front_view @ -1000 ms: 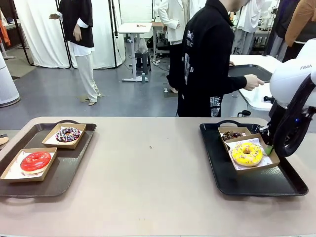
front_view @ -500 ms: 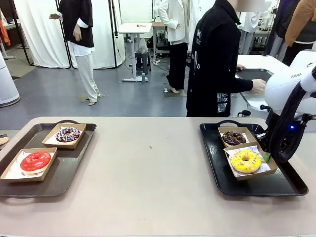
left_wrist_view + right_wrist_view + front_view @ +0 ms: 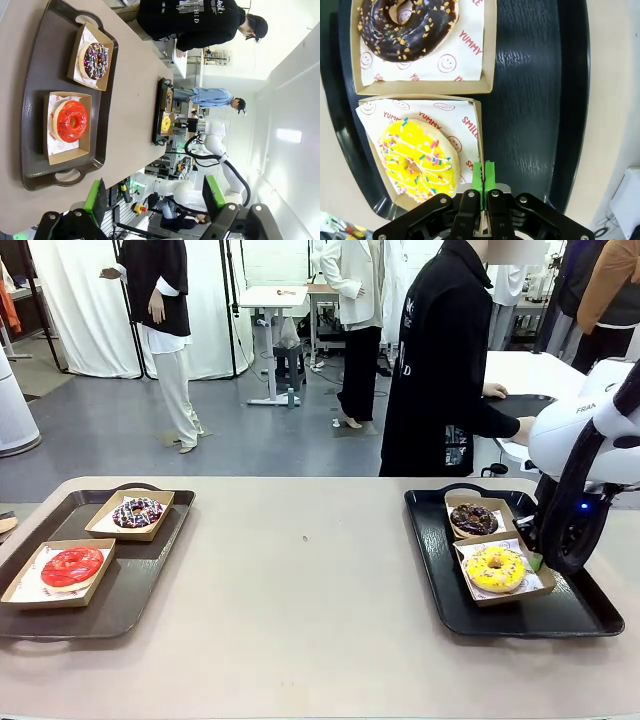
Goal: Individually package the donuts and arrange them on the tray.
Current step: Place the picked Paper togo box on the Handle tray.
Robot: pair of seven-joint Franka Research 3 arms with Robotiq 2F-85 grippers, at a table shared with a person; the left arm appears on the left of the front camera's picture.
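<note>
All four donuts sat boxed on trays: yellow donut (image 3: 417,157) and chocolate donut (image 3: 405,27) on the right tray (image 3: 560,615), red donut (image 3: 72,566) and purple donut (image 3: 137,512) on the left tray (image 3: 120,600). Looked close to finished. Right gripper (image 3: 483,172) pinched shut on the yellow donut's box (image 3: 479,131) wall. Left gripper (image 3: 155,197) hung released, holding nothing. Box wall behind the green pads hard to make out.

Beige counter (image 3: 300,600), smooth and matte. Directly on it: dark brown tray (image 3: 130,590) at the robot's left end, black tray (image 3: 440,570) near the right end, well apart, with bare counter between. Small dark speck (image 3: 306,538) near the middle.
</note>
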